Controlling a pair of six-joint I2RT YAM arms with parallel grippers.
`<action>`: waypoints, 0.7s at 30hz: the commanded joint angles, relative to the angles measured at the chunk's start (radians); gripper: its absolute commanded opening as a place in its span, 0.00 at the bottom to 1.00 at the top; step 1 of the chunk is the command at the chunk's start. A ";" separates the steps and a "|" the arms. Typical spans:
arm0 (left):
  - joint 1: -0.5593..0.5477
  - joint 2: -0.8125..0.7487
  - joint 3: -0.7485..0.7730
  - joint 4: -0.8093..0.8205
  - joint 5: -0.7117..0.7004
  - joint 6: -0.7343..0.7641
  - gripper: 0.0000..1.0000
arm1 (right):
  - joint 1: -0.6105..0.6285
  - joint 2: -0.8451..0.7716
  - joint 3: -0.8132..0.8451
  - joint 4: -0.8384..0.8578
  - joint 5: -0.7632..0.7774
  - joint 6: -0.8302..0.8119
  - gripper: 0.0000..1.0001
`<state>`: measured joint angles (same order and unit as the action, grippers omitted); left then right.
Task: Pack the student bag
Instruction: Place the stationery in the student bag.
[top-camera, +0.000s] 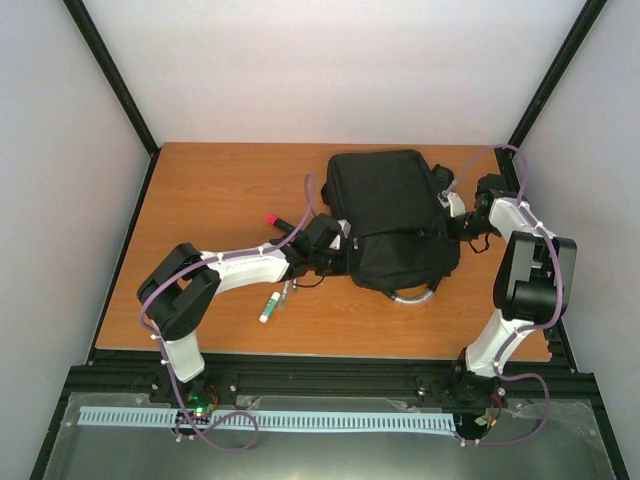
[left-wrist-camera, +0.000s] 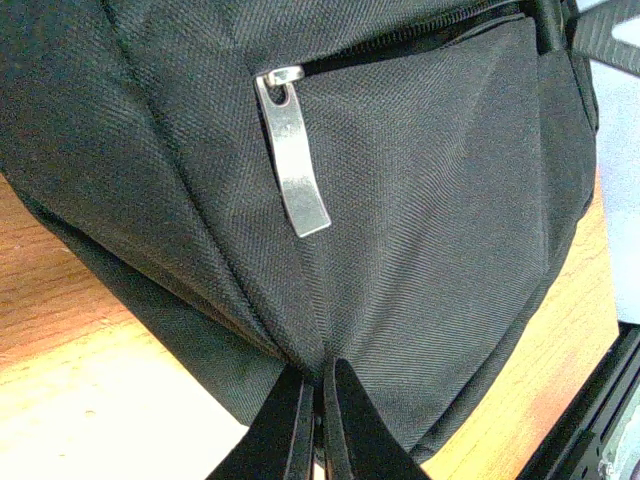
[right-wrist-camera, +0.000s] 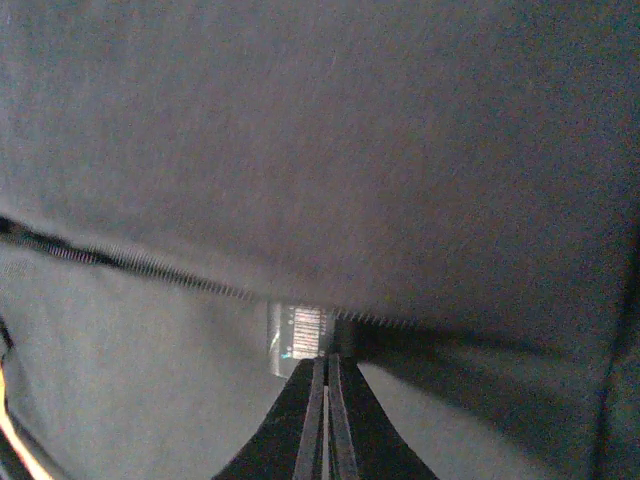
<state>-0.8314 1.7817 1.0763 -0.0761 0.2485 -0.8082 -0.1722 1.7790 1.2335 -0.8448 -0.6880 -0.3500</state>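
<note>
The student bag (top-camera: 390, 210) is a large black backpack lying flat at the table's middle right, its curved grey handle (top-camera: 411, 296) toward the near side. My left gripper (top-camera: 340, 252) is at the bag's left edge; in the left wrist view it (left-wrist-camera: 320, 375) is shut, pinching a fold of the bag's fabric (left-wrist-camera: 420, 200) below a silver zipper pull (left-wrist-camera: 293, 160). My right gripper (top-camera: 456, 222) is at the bag's right edge; in the right wrist view it (right-wrist-camera: 324, 362) is shut beside a silver zipper pull (right-wrist-camera: 298, 335) on the zip line (right-wrist-camera: 120, 262).
A red-capped marker (top-camera: 272, 217) lies left of the bag behind my left arm. A white stick with a green middle (top-camera: 269, 307) lies near the front edge. Black frame posts stand at the table's corners, and a rail runs along the near edge.
</note>
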 joint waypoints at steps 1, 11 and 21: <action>-0.017 -0.039 0.040 -0.046 0.007 0.035 0.01 | 0.010 0.044 0.043 0.117 -0.046 0.080 0.03; -0.017 -0.054 0.033 -0.063 -0.001 0.043 0.01 | 0.021 0.035 0.036 0.121 -0.047 0.059 0.04; -0.016 -0.048 0.030 -0.057 0.002 0.044 0.01 | 0.026 -0.037 -0.075 0.138 0.023 -0.004 0.05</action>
<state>-0.8314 1.7657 1.0779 -0.1059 0.2379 -0.7975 -0.1577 1.7641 1.1793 -0.7441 -0.6865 -0.3248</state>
